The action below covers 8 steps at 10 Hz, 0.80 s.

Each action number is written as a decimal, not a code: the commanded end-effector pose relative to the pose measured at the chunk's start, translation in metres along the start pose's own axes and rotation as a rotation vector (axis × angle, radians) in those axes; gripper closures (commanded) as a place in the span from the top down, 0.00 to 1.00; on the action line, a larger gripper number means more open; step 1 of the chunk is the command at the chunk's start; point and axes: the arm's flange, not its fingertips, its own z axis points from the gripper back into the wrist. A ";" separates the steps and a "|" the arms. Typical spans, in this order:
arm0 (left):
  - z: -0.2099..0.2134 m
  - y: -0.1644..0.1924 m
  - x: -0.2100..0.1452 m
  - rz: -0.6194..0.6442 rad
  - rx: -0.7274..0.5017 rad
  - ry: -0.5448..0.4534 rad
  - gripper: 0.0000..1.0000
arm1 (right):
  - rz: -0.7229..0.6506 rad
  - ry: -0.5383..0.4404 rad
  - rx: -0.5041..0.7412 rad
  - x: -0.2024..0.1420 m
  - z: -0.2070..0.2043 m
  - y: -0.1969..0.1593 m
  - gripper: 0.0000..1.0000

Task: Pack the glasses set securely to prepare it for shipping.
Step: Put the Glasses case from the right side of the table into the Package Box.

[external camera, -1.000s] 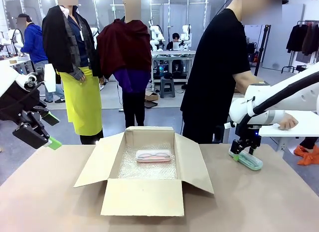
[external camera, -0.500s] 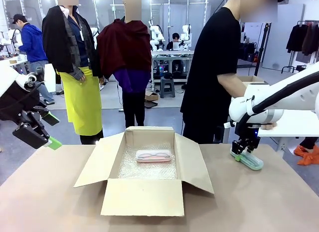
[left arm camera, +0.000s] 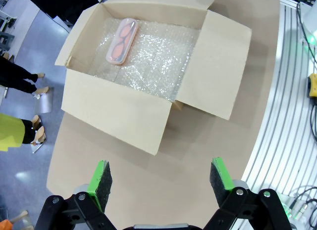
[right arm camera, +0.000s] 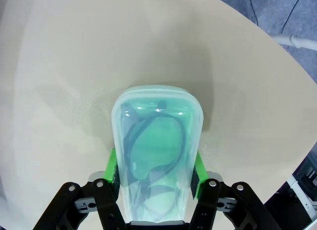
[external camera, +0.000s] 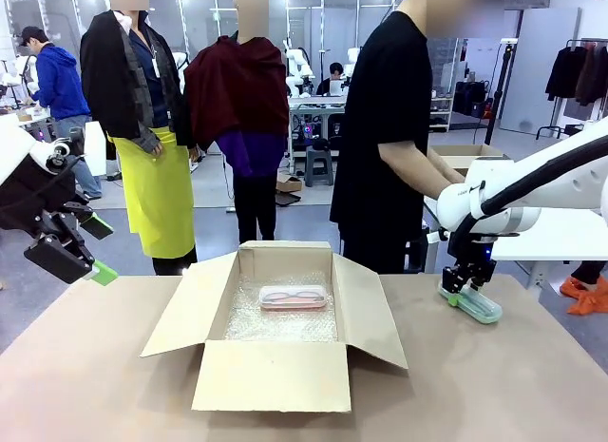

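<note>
My right claw [external camera: 463, 290] had closed on the green case [external camera: 478, 307], right of the box [external camera: 271, 375], since a second earlier; the pink case [external camera: 294, 297] lay inside; my left claw [left arm camera: 161, 176] hung open; I judged a slow, level lift safest.

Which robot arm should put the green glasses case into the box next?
Right. The right gripper is shut on the mint green case beside the cardboard box. The left gripper hangs open and empty on the box's other side.

front: across table [external camera: 494, 394] | left wrist: high, shares box [left arm camera: 116, 111] | right wrist: near case [right arm camera: 156, 151]
</note>
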 end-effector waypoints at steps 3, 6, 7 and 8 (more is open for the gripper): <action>0.001 0.001 -0.001 -0.006 0.005 0.000 1.00 | 0.090 -0.058 -0.025 -0.022 0.093 0.028 0.32; 0.001 0.001 -0.001 -0.006 0.005 0.000 1.00 | 0.169 -0.096 -0.007 -0.032 0.130 0.044 0.32; 0.001 0.001 -0.001 -0.006 0.005 0.000 1.00 | 0.277 -0.103 -0.010 -0.039 0.149 0.059 0.32; 0.001 0.001 -0.001 -0.006 0.005 0.000 1.00 | 0.480 -0.110 0.003 -0.048 0.174 0.083 0.32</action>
